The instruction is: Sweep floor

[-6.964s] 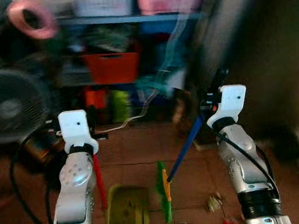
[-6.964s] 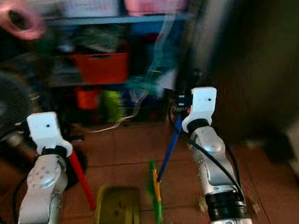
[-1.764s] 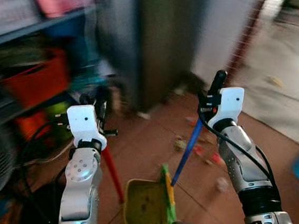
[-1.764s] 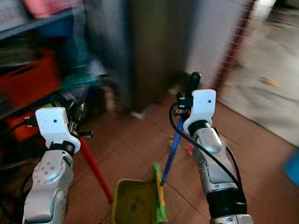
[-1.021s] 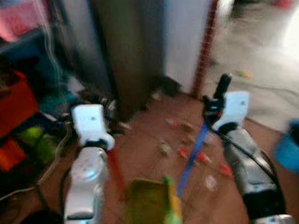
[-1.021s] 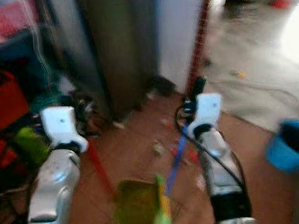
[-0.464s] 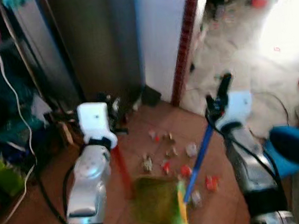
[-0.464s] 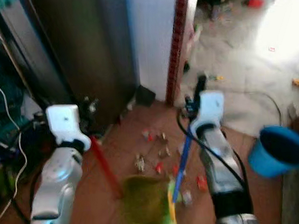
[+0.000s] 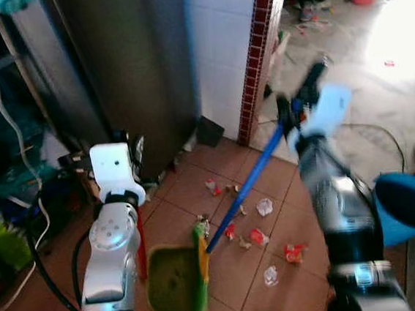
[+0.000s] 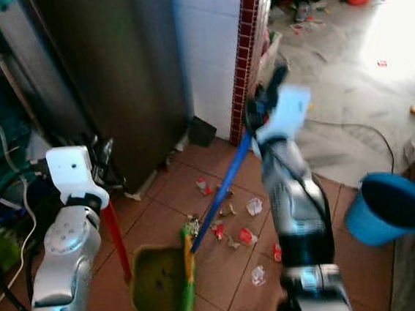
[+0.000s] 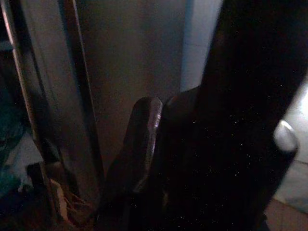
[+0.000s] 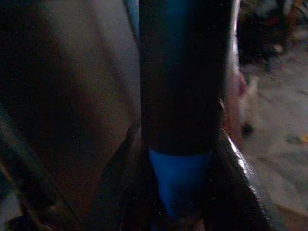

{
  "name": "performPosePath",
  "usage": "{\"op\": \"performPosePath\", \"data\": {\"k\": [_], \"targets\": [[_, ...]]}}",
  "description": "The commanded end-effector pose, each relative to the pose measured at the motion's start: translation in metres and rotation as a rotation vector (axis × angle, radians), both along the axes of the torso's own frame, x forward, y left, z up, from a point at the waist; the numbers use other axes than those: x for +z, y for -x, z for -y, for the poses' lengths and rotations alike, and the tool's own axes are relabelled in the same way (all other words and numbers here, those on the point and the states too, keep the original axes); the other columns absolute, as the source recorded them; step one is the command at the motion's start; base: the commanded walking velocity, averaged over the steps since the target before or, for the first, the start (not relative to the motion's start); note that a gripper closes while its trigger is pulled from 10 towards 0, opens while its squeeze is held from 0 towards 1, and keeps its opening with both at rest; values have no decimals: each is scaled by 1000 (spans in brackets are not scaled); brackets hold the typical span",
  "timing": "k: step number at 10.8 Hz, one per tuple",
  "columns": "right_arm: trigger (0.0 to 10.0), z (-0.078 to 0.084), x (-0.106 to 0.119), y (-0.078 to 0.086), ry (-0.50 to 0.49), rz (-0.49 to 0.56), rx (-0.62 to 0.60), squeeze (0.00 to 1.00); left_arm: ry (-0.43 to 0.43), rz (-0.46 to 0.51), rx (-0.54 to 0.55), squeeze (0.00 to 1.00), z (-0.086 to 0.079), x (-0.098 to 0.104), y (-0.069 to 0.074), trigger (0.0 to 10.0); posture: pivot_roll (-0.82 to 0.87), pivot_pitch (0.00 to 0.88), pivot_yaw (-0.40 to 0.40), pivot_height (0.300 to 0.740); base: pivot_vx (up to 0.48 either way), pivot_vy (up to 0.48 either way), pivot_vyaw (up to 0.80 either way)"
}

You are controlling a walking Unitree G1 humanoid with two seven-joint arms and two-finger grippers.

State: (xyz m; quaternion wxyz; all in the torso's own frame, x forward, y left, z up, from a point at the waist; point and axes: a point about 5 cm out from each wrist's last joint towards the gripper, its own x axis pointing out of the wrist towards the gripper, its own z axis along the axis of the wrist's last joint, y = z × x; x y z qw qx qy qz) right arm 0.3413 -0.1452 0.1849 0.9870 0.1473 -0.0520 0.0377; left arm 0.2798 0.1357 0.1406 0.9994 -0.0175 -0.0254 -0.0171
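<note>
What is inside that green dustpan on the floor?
The dustpan looks empty apart from dull stains; the litter lies on the tiles beside it. The broom head covers its right edge.

Matt tiled floor (image 9: 196,193), seemingly terracotta

A blue-handled broom (image 9: 248,182) slanted from 1 o'clock down to its green head (image 9: 201,274), which stood beside a green dustpan (image 9: 169,280) with red handle (image 9: 142,259); litter (image 9: 257,237) lay scattered at 3 o'clock.
</note>
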Motion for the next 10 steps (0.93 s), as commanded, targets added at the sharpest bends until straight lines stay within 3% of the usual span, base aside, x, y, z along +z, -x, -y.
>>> {"op": "performPosePath", "data": {"k": [1, 2, 3, 5, 6, 10], "targets": [[10000, 1, 19, -1, -26, 66, -8, 0, 36, 40, -13, 0, 4, 10, -1, 10000, 35, 5, -35, 740, 0, 0, 0], [10000, 4, 18, -3, 9, 53, -29, 0, 32, 17, 9, 0, 2, 9, 0, 10000, 36, 6, -34, 740, 0, 0, 0], [10000, 9, 17, -5, 133, 48, -90, 0, 82, 6, -11, 0, 2, 9, 0, 10000, 36, 6, -34, 740, 0, 0, 0], [10000, 10, 24, -4, 360, 183, -64, 0, 48, 36, -11, 0, 1, 10, 1, 10000, 34, 10, -39, 740, 0, 0, 0], [10000, 15, 22, -2, 423, 181, -76, 0, 48, 33, -13, 0, 2, 10, 1, 10000, 30, 13, -37, 740, 0, 0, 0], [10000, 21, -1, 5, 392, 134, -78, 0, 58, 39, -32, 0, 3, 11, 1, 10000, 25, 20, -28, 740, 0, 0, -155]]}}
